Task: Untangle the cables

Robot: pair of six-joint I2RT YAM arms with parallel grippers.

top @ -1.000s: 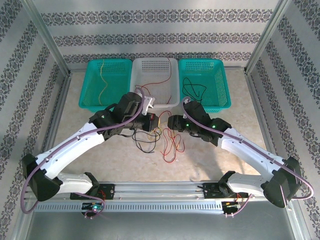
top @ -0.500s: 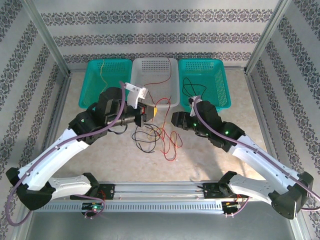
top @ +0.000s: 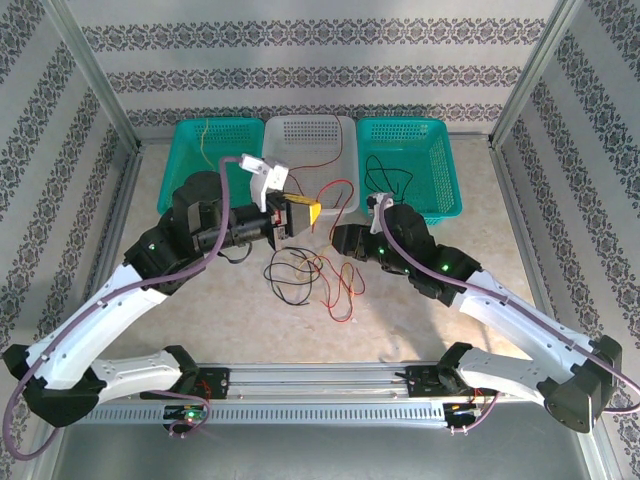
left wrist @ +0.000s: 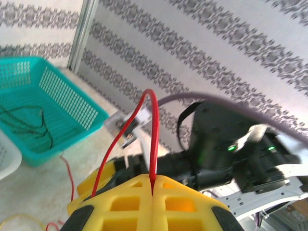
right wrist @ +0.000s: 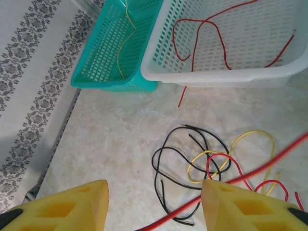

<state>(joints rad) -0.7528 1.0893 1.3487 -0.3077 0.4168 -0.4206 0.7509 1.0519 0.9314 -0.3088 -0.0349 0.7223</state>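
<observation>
Left claw [left wrist: 153,186] was clamped on a red cable [left wrist: 153,130], held up before the white basket [top: 310,135]. Right claw [right wrist: 154,195] hung with jaws apart over the tangle [top: 300,272], on the table before that basket. Step: extraction. Next probably needs a slow pull to free the strand.

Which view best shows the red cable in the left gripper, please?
Left wrist: the red cable rises close-up from the shut left gripper. Top external gives a thin arc; right wrist, perhaps a stretch.
</observation>
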